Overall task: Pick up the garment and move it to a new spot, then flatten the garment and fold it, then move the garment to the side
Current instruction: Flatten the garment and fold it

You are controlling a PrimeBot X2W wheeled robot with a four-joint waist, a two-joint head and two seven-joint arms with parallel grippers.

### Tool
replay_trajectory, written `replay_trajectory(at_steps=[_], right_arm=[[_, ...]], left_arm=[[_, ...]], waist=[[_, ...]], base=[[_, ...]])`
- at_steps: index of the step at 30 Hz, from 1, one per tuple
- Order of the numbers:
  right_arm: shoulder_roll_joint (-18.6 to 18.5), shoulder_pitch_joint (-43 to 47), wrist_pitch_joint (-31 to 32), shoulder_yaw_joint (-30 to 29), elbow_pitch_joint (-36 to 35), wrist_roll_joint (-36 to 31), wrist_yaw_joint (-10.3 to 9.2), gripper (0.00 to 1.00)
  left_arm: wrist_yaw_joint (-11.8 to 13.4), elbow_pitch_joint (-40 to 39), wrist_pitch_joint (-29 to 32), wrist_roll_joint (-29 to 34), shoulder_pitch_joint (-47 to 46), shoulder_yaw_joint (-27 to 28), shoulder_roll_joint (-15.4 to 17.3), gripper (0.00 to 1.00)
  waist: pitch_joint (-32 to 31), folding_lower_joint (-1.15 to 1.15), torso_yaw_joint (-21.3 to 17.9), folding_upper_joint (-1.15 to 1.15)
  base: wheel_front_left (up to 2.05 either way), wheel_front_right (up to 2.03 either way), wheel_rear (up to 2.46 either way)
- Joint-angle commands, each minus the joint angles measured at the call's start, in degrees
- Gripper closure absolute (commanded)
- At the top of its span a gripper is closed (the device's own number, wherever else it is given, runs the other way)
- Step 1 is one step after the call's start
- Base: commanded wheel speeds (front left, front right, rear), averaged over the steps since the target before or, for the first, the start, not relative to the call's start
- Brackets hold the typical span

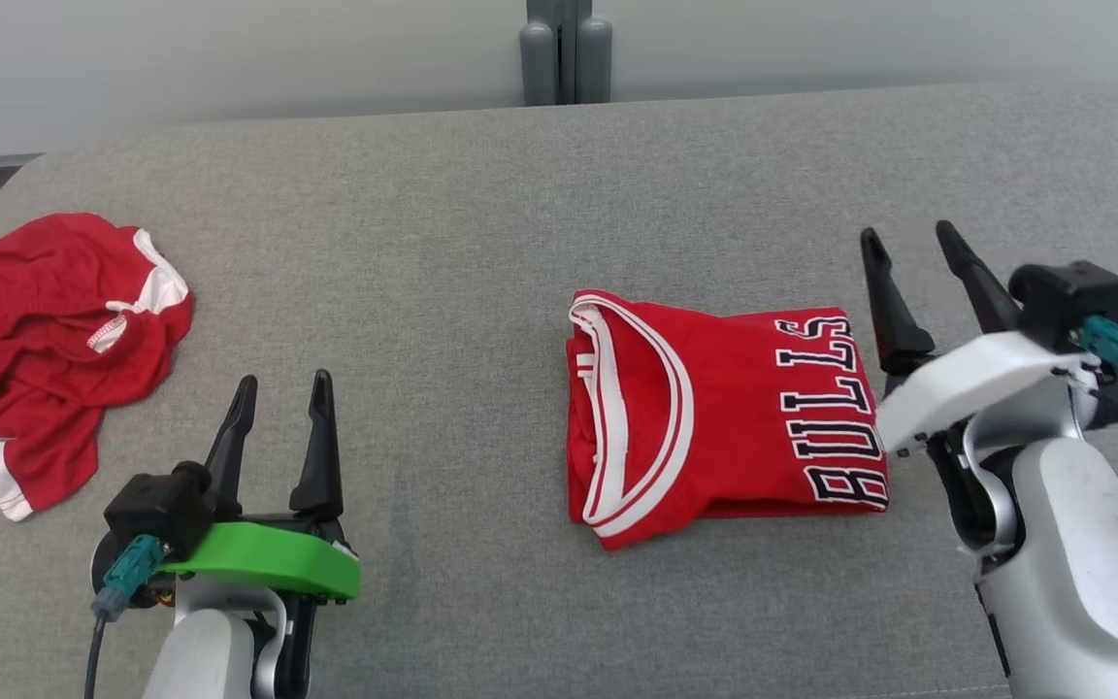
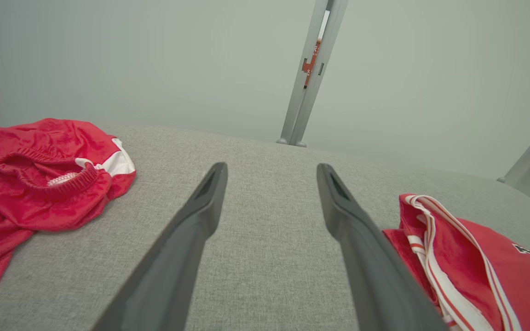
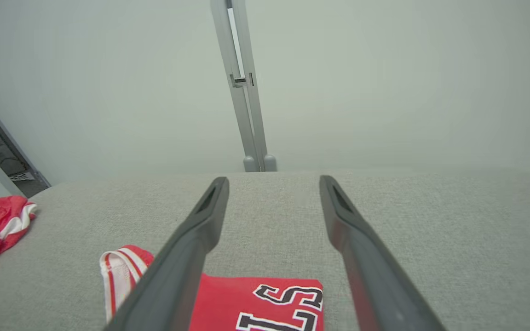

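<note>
Folded red jersey lies just left of the right end effector — released, empty — left end effector likewise spread, crumpled red garment off its left.

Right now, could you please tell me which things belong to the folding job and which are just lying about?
Job: folded red Bulls jersey, lying on the grey surface; right gripper, open beside it.
Lying about: crumpled red garment at far left; grey post behind the surface.
</note>
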Motion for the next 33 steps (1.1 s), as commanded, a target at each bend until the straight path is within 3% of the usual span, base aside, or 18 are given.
replay_trajectory(at_steps=[1, 7, 13, 33], right_arm=[[-0.03, 1.63, -1.64, -0.96, -0.33, -1.17, 0.03, 0.00], [-0.48, 7.38, -7.80, -4.10, 0.53, -4.25, 0.03, 0.00], [-1.74, 10.45, -11.07, -3.18, 3.08, -3.97, 0.03, 0.00], [-1.61, 11.46, -11.63, -0.93, 7.52, -1.00, 0.02, 0.00]], left_arm=[[0.02, 0.31, 0.00, 0.82, 0.18, 0.30, 0.48, 0.00], [0.02, 1.05, 0.00, 1.29, 0.56, 0.38, 0.36, 0.00], [0.03, 1.56, 0.00, 1.40, 1.42, 0.63, 0.32, 0.00], [0.03, 0.74, 0.00, 3.03, 6.82, 3.65, -0.33, 0.00]], waist=[[-0.73, 0.00, -0.80, 0.00], [-2.19, 0.00, -2.10, 0.00], [-3.64, 0.00, -3.20, 0.00], [-6.02, 0.00, -3.72, 0.00]], base=[[0.00, 0.00, 0.00], [0.00, 0.00, 0.00], [0.00, 0.00, 0.00], [0.00, 0.00, 0.00]])
